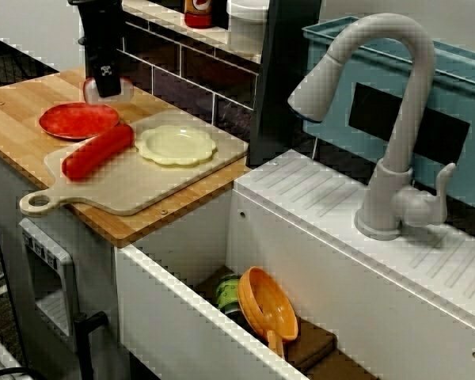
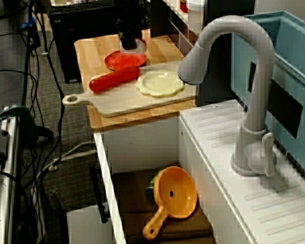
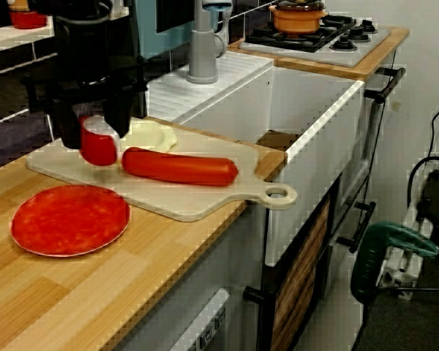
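1. Tool state. In the view from the counter end, I see the gripper (image 3: 95,137) at the upper left of the frame. Its two dark fingers (image 3: 118,117) are closed part-way onto a red cup (image 3: 99,150) with a white rim, one finger on each side. The cup is the only thing in the grip.

2. Cup position. The cup is tipped on its side, over the far left corner of the cutting board (image 3: 183,197). I cannot tell whether its base touches the board.

3. Nearby things. A red sausage (image 3: 179,167) lies on the board just right of the cup, at the frame's centre. A cream scalloped plate (image 3: 157,134) sits on the board behind the sausage. A red plate (image 3: 69,219) lies on the wooden counter (image 3: 29,292) at lower left, beside the board and apart from the cup.

4. View over the sink. The gripper (image 1: 107,85) stands at the upper left, just behind the red plate (image 1: 79,120). The grey faucet (image 1: 388,119) fills the right half. An orange strainer (image 1: 265,305) rests in the sink (image 1: 174,317) at the bottom centre, against a green can (image 1: 229,294).
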{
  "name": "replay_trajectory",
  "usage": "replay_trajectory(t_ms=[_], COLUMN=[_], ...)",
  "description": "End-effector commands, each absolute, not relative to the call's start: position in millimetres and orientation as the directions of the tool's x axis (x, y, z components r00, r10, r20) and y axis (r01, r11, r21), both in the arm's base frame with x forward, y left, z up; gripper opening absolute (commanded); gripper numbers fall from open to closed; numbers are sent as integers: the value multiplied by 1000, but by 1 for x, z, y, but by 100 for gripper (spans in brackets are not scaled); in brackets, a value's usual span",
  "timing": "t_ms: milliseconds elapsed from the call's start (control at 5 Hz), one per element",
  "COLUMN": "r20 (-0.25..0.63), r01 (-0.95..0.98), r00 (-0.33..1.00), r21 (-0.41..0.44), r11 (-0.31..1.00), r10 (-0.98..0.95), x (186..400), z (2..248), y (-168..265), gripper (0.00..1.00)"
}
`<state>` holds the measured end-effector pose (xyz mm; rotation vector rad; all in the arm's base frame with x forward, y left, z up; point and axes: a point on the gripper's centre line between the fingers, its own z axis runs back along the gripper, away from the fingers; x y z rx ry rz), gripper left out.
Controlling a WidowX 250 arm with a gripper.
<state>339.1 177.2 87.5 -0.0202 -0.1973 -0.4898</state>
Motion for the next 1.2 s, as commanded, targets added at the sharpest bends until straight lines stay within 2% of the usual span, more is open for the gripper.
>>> replay_trajectory(t_ms=[0,200,800,1000], r20=[244,236,258,261], r01=[485,493,513,491], r00=[831,829,802,814], r21=[119,122,166,167], r11=[866,861,842,855], r10=[-499,-508,-539,-519], x=[342,345,338,345], z=[126,125,117,109], y=[158,146,104,102], gripper=[0,0,0,0])
